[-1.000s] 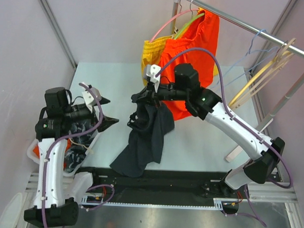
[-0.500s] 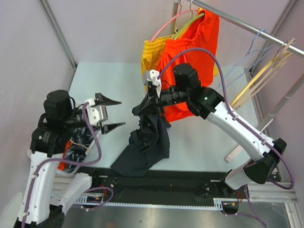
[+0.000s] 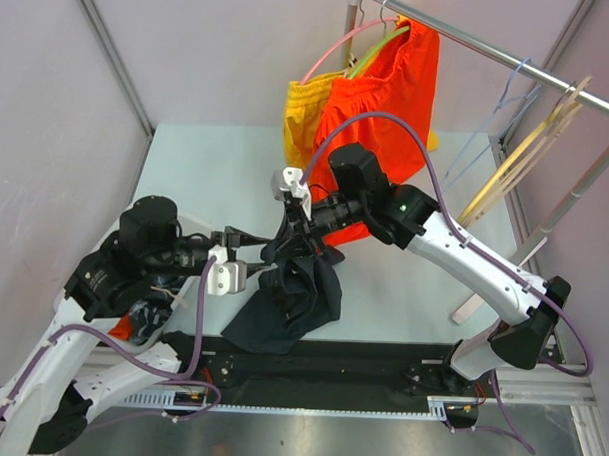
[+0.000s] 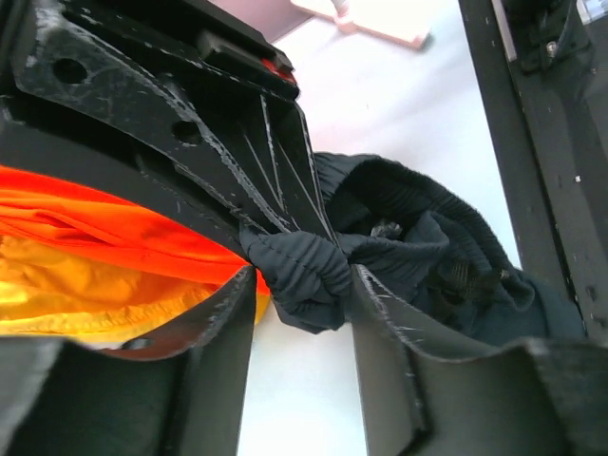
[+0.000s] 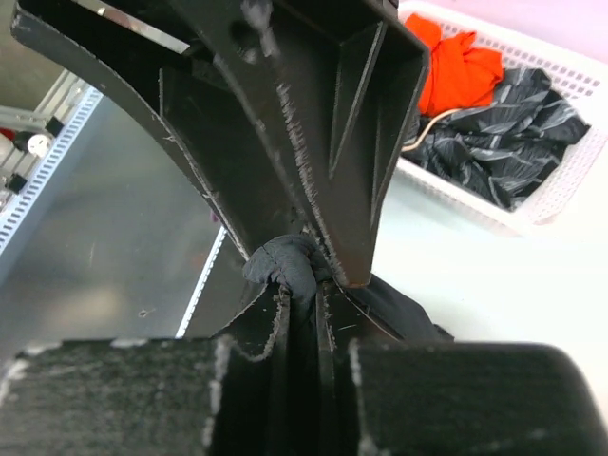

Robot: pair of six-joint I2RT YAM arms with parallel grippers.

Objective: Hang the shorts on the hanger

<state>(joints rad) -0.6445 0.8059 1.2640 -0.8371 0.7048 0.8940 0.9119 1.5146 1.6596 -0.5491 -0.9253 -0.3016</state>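
I see a pale worktop (image 3: 217,165) carrying three things. The lower folds of the dark shorts (image 3: 281,317) rest at its near edge, a white basket (image 5: 518,223) of clothes sits at the left, and a white foot of the clothes rack stands at the right.

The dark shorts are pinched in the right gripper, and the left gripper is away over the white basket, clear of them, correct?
No. The right gripper does pinch the shorts, but the left gripper is at them, its fingers either side of a fold, as the left wrist view shows.
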